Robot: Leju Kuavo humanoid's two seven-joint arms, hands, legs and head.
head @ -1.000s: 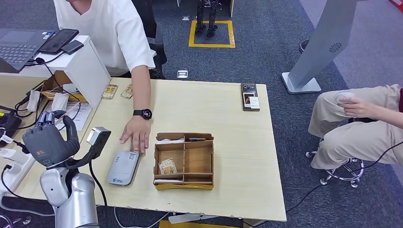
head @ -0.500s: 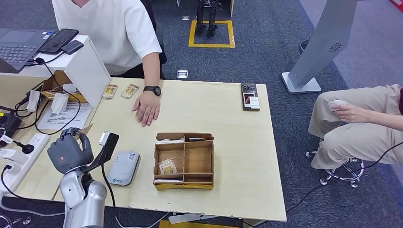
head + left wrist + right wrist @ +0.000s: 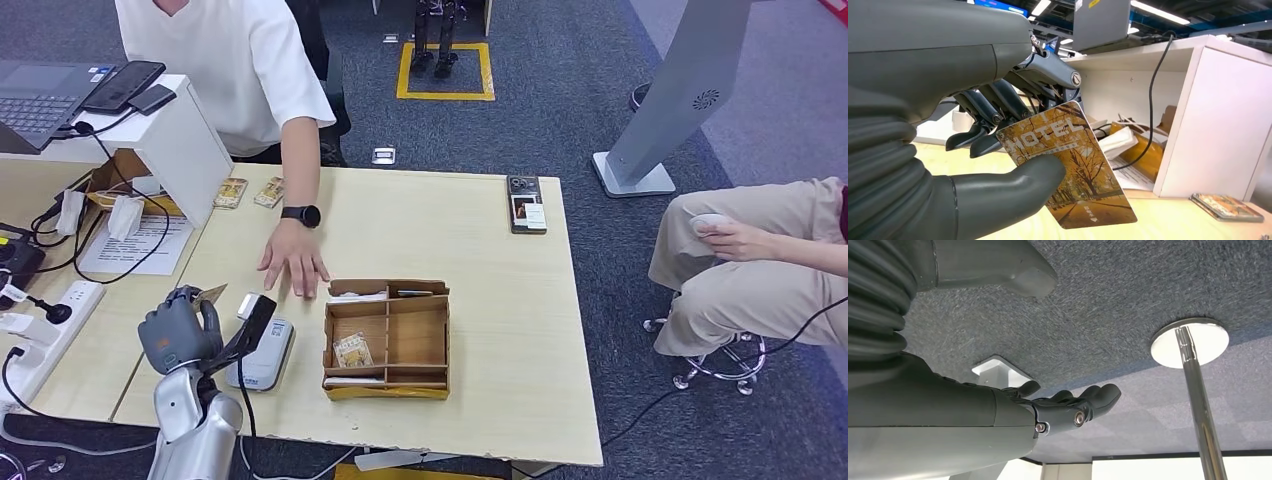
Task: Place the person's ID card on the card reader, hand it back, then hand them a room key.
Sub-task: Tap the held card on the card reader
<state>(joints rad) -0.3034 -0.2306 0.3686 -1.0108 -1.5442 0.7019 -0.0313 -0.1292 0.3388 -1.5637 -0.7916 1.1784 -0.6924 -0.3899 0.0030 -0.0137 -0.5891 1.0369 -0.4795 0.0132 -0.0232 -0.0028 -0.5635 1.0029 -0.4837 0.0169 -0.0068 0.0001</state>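
The left hand (image 3: 178, 332) gripped a card (image 3: 1068, 162) between thumb and fingers; the print on it read "HOTEL", so it was probably the room key rather than the ID card. Over the preceding second the hand had come down from higher up to a position just beside the card reader, on the side away from the wooden tray (image 3: 388, 338). The person's hand (image 3: 292, 265) had meanwhile drawn back toward the far table edge and then returned, resting flat on the table (image 3: 480, 300) just beyond the card reader. Judged from this, the step in hand was a pass of the card to that waiting hand, or a presentation at the reader; which one cannot be told.

In the left wrist view the card's long axis ran outward from the grip, with the "HOTEL" end near the fingers and the opposite end free. In the head view a corner of the card showed above the hand, pointing toward the person's hand.

The right hand (image 3: 1068, 407) hung over carpet, released, fingers loosely extended and holding nothing.
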